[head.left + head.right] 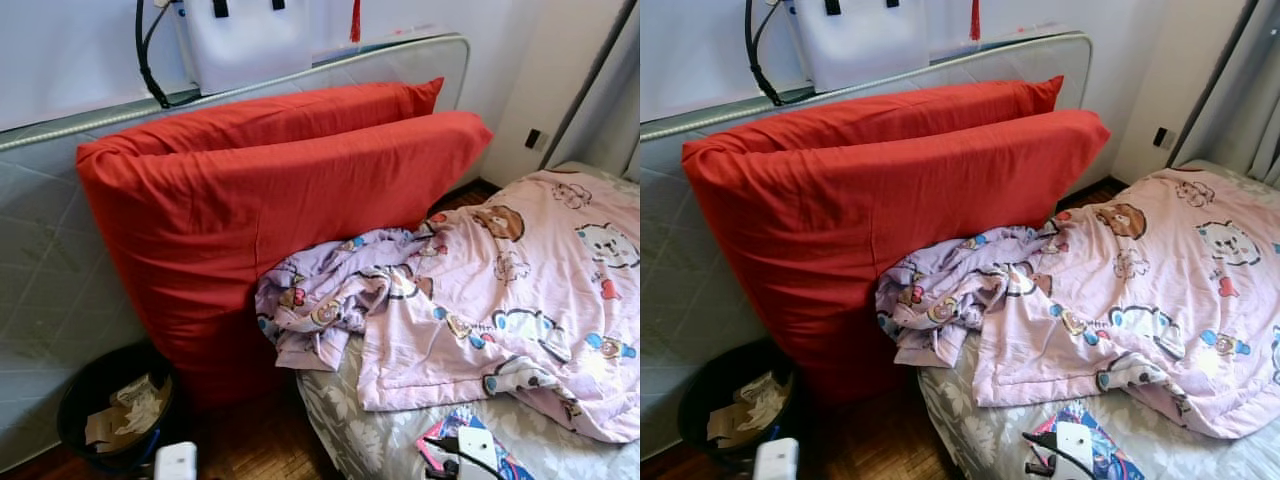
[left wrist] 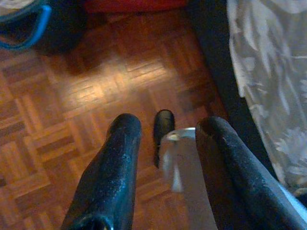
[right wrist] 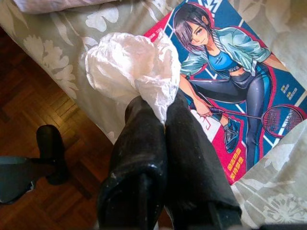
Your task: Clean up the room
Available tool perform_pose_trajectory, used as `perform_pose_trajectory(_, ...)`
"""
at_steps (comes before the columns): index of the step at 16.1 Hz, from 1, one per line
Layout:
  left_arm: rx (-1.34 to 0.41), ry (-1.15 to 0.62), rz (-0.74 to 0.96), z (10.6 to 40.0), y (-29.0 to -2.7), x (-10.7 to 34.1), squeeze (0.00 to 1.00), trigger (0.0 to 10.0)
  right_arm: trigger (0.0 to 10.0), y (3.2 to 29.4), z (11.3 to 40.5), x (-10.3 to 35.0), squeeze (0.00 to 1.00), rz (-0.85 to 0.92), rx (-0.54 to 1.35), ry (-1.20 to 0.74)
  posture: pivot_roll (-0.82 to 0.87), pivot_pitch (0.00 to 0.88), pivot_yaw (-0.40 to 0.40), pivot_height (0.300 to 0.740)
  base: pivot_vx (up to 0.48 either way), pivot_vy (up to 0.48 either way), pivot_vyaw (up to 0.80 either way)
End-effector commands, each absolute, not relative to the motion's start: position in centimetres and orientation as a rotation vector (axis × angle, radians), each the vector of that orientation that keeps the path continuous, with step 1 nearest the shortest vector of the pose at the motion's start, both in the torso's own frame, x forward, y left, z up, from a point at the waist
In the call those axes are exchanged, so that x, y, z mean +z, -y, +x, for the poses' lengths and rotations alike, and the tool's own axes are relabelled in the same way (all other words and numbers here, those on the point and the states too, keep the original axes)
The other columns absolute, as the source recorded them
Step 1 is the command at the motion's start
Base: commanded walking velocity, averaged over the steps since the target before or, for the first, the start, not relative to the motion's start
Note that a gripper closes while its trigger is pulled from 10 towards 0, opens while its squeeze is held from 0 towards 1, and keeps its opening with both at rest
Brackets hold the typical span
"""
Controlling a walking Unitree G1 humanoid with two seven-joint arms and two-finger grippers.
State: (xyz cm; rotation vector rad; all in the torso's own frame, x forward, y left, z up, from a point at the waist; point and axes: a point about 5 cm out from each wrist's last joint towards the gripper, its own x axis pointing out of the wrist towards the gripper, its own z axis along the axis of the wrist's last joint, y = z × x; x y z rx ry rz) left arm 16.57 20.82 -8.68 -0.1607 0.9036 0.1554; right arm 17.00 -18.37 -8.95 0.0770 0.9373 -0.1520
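A grey mattress (image 1: 60, 270) stands on edge against the wall, with a folded red cushion (image 1: 280, 200) leaning on it. Beside it the bed (image 1: 350, 420) carries a rumpled pink quilt (image 1: 520, 300) printed with cartoon animals, bunched at the near corner. On the parquet floor (image 2: 72, 120) by the cushion sits a dark bin (image 1: 110, 410) with paper scraps already in it.

On the bed's near edge lies a magazine (image 3: 240, 96) with a badminton player on its cover. Over it, the right gripper (image 3: 160, 108) has its jaws pressed together on a corner of a crumpled white tissue (image 3: 129, 64), which hangs partly over the sheet, partly over the magazine.

The tissue looks featherlight, soft and easily torn; a pinch on a thick fold near the middle would likely carry it more safely than the thin edge now held. It would probably go in the bin.

The left gripper (image 2: 165, 134) hangs above the floor by the bed, jaws spread, holding nothing.
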Motion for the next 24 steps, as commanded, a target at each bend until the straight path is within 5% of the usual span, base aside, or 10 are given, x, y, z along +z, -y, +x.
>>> perform_pose_trajectory(1, 0.148, -0.919, -0.148, 17.0, -20.0, -8.7, 0.0, 10.0, 10.0, 18.3, 17.0, -9.0, 0.0, 0.075, -0.152, -0.936, 0.03, 0.018, 0.01, 0.74, 0.0, 0.0, 0.0)
perform_pose_trajectory(5, 0.144, -0.917, -0.143, 17.3, -20.0, -8.6, 0.0, 10.0, 10.0, 18.1, 17.0, -9.0, 0.0, 0.075, -0.147, -0.936, 0.03, 0.016, 0.016, 0.74, 0.0, 0.142, 0.0)
perform_pose_trajectory(10, 0.18, -0.905, -0.121, 16.7, -24.2, -7.9, 0.0, 10.0, 10.0, 18.1, 16.8, -9.1, 0.0, 0.066, -0.136, -0.946, 0.03, 0.009, 0.018, 0.74, 0.0, 0.283, 0.0)
perform_pose_trajectory(16, 0.153, -0.927, -0.135, 16.3, -21.2, -8.7, 0.0, 10.0, 10.0, 18.1, 16.8, -9.1, 0.0, 0.064, -0.133, -0.942, 0.04, 0.014, 0.019, 0.74, 0.0, 0.284, 0.0)
perform_pose_trajectory(21, 0.196, -0.927, -0.125, 15.4, -25.0, -8.2, 0.0, 10.0, 10.0, 18.0, 16.8, -9.1, 0.0, 0.07, -0.137, -0.944, 0.04, 0.019, 0.022, 0.74, 0.0, 0.283, 0.0)
perform_pose_trajectory(24, 0.171, -0.929, -0.13, 15.6, -22.7, -8.7, 0.0, 10.0, 10.0, 18.0, 16.6, -9.2, 0.0, 0.072, -0.139, -0.947, 0.04, 0.026, 0.025, 0.74, 0.0, 0.285, 0.0)
